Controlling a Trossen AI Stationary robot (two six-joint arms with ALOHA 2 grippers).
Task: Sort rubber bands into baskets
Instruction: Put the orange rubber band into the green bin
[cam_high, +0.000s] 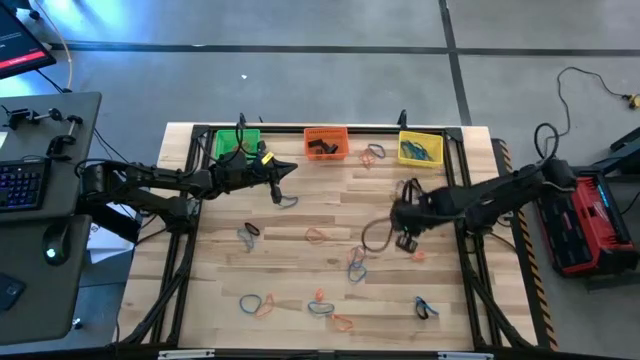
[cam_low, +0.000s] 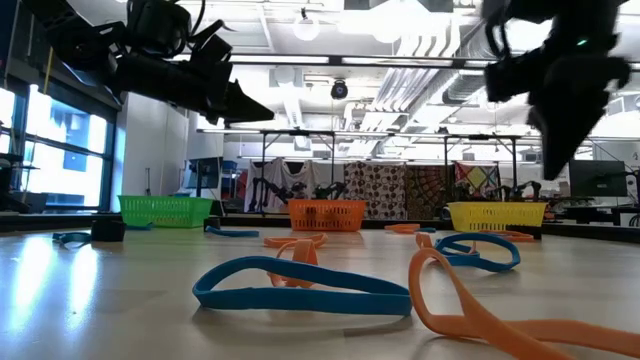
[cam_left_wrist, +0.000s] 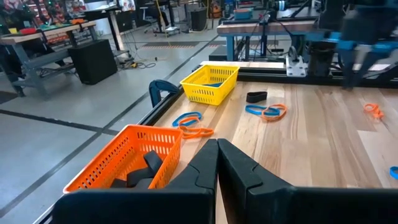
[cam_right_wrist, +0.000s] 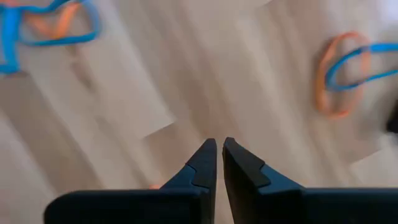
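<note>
Sorting is partly done: dark bands lie in the orange basket (cam_high: 325, 142) and blue ones in the yellow basket (cam_high: 420, 148), but many rubber bands (cam_high: 355, 268) lie loose across the surface (cam_high: 300, 260). The left gripper (cam_high: 288, 167), near the far edge, is clenched with nothing visibly held, and the right gripper (cam_high: 404, 240), over the middle, is nearly shut, most likely on something thin.

baskets (cam_high: 325, 142): 3 | arms (cam_high: 150, 185): 2 | rubber bands (cam_high: 358, 268): many, uncounted

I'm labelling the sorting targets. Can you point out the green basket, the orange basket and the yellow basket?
green basket (cam_high: 235, 144): high view, its mesh floor.
orange basket (cam_left_wrist: 127, 154): left wrist view, its near side wall.
yellow basket (cam_left_wrist: 208, 86): left wrist view, its mesh side wall.
</note>
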